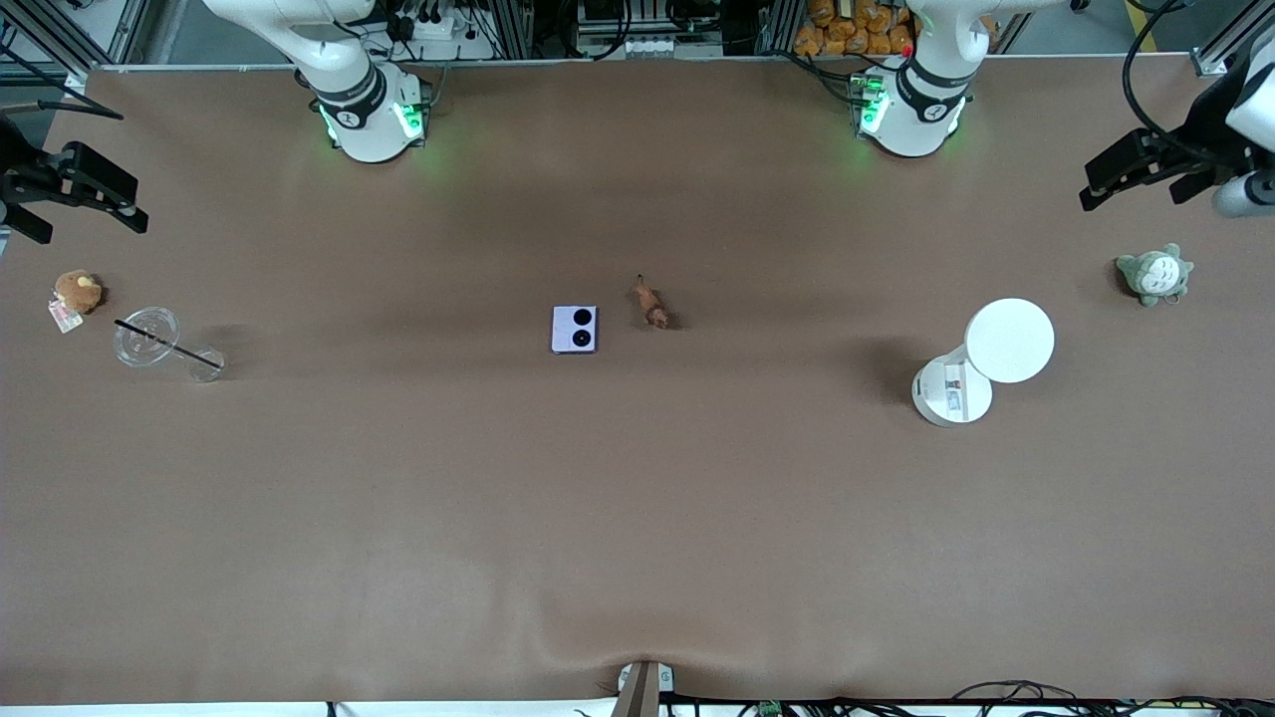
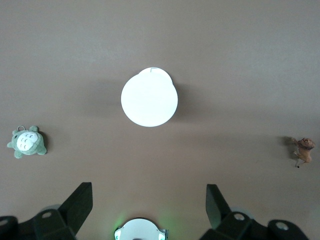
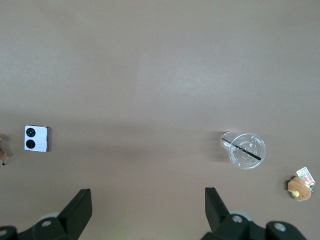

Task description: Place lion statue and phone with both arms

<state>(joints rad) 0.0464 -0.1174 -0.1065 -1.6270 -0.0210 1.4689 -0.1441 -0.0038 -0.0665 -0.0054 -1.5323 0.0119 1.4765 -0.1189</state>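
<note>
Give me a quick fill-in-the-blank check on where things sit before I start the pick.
1. The lion statue lies beside the ____ in the middle of the table.
2. The clear cup has a black ____ across it.
3. The left gripper and right gripper both stand ____.
4. The white container lies toward the ____ arm's end.

Missing: phone; straw; open; left

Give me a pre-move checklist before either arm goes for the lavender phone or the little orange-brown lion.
1. Left gripper open, empty: ok.
2. Right gripper open, empty: ok.
3. Small square lavender folded phone flat on the brown table, uncovered: ok.
4. Tiny orange-brown lion statue beside the phone, not touching it: ok.
5. Lion upright or lying: cannot tell.
6. White round container and clear plastic cup well apart from both: ok.
</note>
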